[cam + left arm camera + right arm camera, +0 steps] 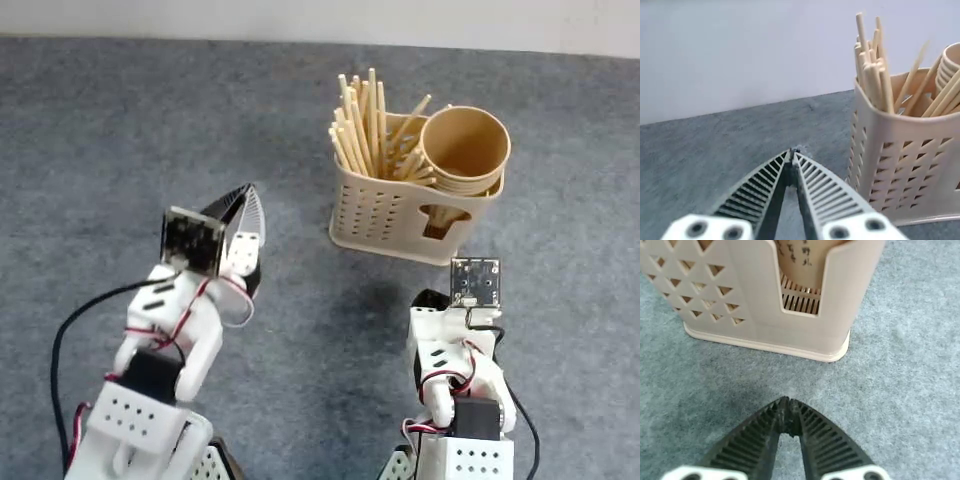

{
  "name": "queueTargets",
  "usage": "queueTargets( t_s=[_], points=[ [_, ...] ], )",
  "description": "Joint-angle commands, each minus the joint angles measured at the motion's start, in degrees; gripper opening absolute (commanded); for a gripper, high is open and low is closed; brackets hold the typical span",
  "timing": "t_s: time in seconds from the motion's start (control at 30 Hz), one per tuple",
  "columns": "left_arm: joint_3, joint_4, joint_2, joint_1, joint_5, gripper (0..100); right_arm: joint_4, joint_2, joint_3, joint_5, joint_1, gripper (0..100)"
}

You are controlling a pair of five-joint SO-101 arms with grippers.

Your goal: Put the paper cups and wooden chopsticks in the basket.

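A beige perforated basket (375,215) stands on the grey carpet. Several wooden chopsticks (362,125) stick up from its left part, and stacked paper cups (464,148) sit in its right part. My left gripper (791,153) is shut and holds nothing, left of the basket (900,175); the chopsticks (871,65) and the cups' rims (950,67) show above its wall. My right gripper (786,407) is shut and holds nothing, just in front of the basket (755,295), where a cup (800,257) shows through the wall's cut-out. From above, the left gripper (252,195) points away from the arms.
Grey carpet (120,130) covers the whole table surface. A pale wall (740,50) rises behind the far edge. Open carpet lies left of the basket and between the two arms.
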State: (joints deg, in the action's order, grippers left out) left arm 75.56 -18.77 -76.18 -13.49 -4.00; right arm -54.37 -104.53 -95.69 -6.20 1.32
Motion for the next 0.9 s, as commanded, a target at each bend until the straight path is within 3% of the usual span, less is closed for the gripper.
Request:
queueTargets(
  t_s=[0.0, 0.3, 0.57, 0.7, 0.87],
  points=[
    [6.6, 0.1, -10.2, 0.7, -0.2, 1, 1.1, -0.9, -8.8, 0.2, -0.6, 0.5],
    [20.5, -0.2, -29.3, 2.3, -0.2, 1, 1.1, -0.9, -8.8, 0.2, -0.6, 0.5],
    [21.7, -0.4, -26.0, 12.6, -0.2, 1, 1.1, -0.9, -8.8, 0.2, -0.6, 0.5],
    [21.7, -7.6, -25.5, 16.5, -0.2, 1, 1.1, -0.9, -8.8, 0.2, -0.6, 0.5],
    [21.7, -22.6, -25.7, 16.5, -0.2, 1, 1.1, -0.9, -8.8, 0.2, -0.6, 0.5]
  ],
)
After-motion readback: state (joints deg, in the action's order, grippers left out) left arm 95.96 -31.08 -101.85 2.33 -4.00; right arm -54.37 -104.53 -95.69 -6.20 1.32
